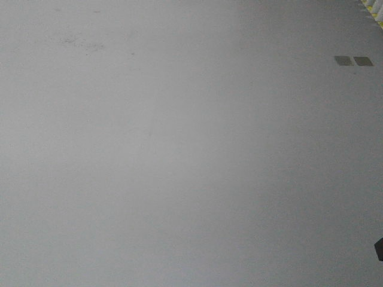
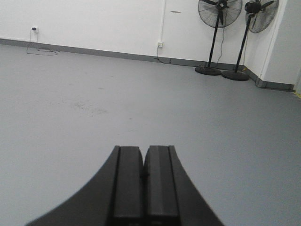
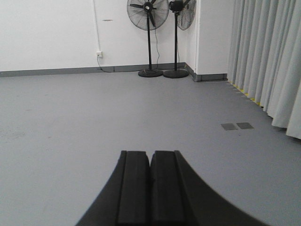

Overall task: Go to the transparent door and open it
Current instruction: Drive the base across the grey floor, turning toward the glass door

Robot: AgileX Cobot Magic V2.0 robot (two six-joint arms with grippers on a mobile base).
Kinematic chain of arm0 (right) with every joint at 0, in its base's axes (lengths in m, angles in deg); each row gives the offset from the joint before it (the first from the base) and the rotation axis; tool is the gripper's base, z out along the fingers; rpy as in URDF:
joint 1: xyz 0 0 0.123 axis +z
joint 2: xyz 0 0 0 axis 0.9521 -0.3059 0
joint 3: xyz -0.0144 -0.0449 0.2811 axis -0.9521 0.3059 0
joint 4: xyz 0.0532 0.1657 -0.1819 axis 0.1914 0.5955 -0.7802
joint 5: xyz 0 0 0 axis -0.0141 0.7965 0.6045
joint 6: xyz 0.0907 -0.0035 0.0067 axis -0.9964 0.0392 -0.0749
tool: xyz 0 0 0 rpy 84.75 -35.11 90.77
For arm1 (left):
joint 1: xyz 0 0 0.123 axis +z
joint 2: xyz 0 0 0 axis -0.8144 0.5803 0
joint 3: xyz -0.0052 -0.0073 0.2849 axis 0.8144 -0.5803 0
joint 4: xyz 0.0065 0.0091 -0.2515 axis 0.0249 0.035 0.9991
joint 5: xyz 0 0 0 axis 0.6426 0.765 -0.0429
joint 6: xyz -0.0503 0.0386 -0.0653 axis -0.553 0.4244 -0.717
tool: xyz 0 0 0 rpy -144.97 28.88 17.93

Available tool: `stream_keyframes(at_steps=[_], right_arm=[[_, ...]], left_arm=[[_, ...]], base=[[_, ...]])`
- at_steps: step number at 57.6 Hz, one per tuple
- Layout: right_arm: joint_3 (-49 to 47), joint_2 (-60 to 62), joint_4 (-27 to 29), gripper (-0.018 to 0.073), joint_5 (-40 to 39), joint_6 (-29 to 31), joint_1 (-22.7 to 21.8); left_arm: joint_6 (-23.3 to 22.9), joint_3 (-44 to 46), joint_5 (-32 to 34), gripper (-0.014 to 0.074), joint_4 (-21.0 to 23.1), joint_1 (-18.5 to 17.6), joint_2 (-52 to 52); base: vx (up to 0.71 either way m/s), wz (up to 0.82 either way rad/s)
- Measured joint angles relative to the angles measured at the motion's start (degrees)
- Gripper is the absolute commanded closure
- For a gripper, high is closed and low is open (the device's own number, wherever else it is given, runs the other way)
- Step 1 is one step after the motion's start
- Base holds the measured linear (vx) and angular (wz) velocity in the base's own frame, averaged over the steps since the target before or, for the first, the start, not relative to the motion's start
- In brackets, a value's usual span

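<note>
Across the smooth grey floor [image 1: 179, 149], nothing is showing of the transparent door, so the mobile base is probably risking a wrong heading, perhaps drifting toward the two black pedestal fans [image 3: 148, 10] or the pale pleated curtain [image 3: 268, 56]. The left claw [image 2: 143, 157] and right claw [image 3: 150, 162] are both sitting clenched and empty. Where the door is lying relative to them cannot be told.

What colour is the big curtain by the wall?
Light grey. The curtain shows best in the right wrist view.
</note>
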Motion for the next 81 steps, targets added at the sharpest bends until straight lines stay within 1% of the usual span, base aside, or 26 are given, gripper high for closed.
stream_keyframes(at_steps=[50,65,81], right_arm=[[0.0,0.0,0.0,0.0567,0.0,0.0,0.0],[0.0,0.0,0.0,0.0567,0.0,0.0,0.0],[0.0,0.0,0.0,0.0567,0.0,0.0,0.0]], left_arm=[[0.0,0.0,0.0,0.0602,0.0,0.0,0.0],[0.0,0.0,0.0,0.0602,0.0,0.0,0.0],[0.0,0.0,0.0,0.0602,0.0,0.0,0.0]], base=[[0.55,0.11],[0.56,0.48],[0.58,0.76]])
